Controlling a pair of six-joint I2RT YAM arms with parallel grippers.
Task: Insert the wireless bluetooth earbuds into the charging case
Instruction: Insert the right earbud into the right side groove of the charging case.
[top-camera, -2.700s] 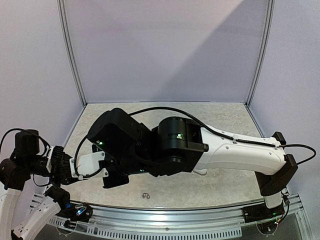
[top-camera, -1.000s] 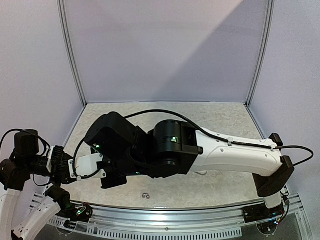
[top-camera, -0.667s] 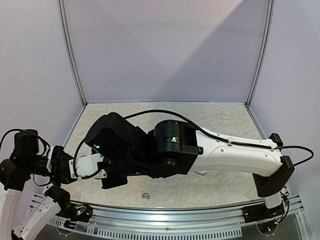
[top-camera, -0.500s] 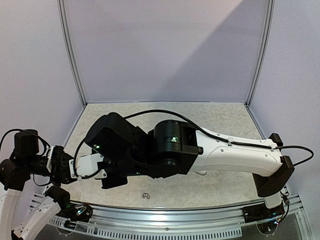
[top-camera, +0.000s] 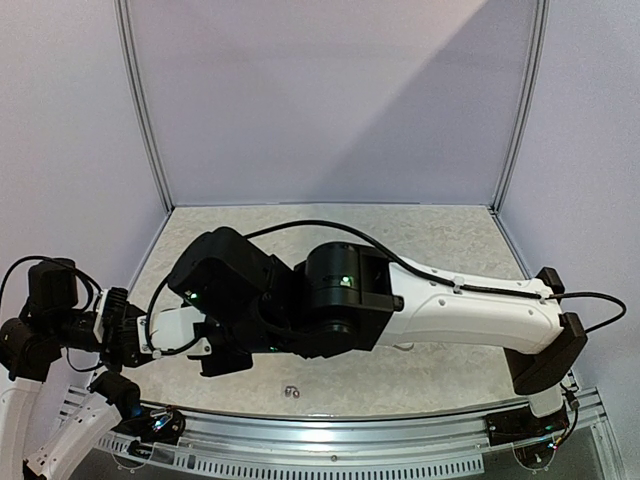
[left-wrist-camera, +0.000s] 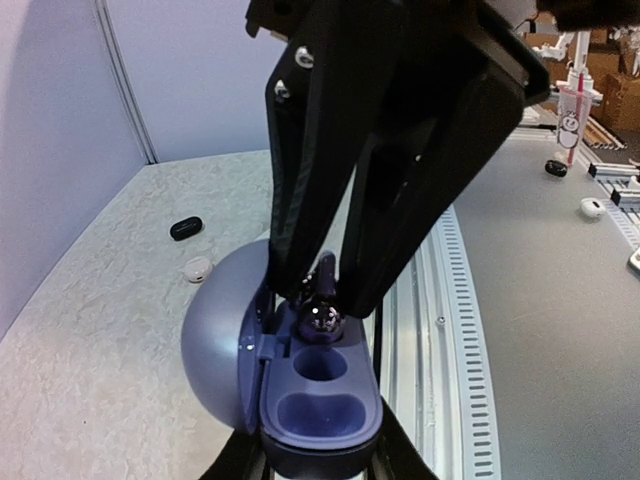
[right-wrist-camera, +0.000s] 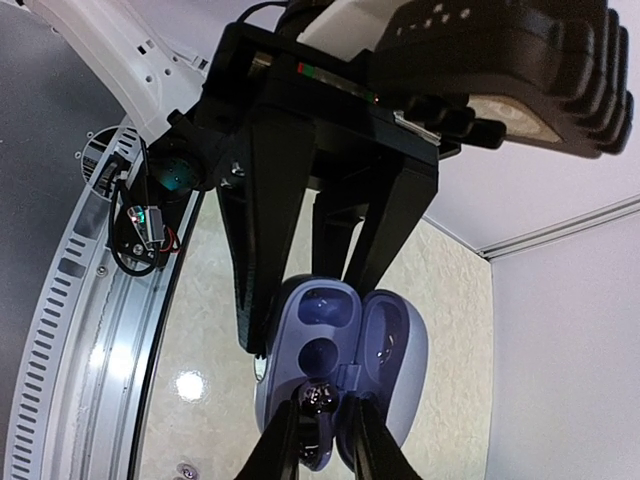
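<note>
Earbud first: a small grey-lavender one with a glossy dark tip sits at the far end of the open charging case, right at the farthest recess and next to the hinge. I judge it partly seated, not fully home. The right hand comes down over it with its jaws set narrow, one finger on each side of the bud. The wrist views do not settle whether the pads are pressing it or merely flanking it, so I cannot tell. The left hand clamps the lower body of the case from both sides and holds it up off the desk. The domed lid is swung open to one side, and two other recesses show bare. A bud like this should be nearly weightless, hard-shelled and rounded, so likely slippery. Too firm a pinch could shoot it sideways, and a crooked one could roll it in the grip. The best hold is probably a light pinch across its widest part, leaving the stem free to point down into the recess. The case looks smooth and curved too, and a grip on its flat sides below the rim keeps the hinge and lid free. On the desk beyond lie a black piece and a white piece, too small to name with confidence.
</note>
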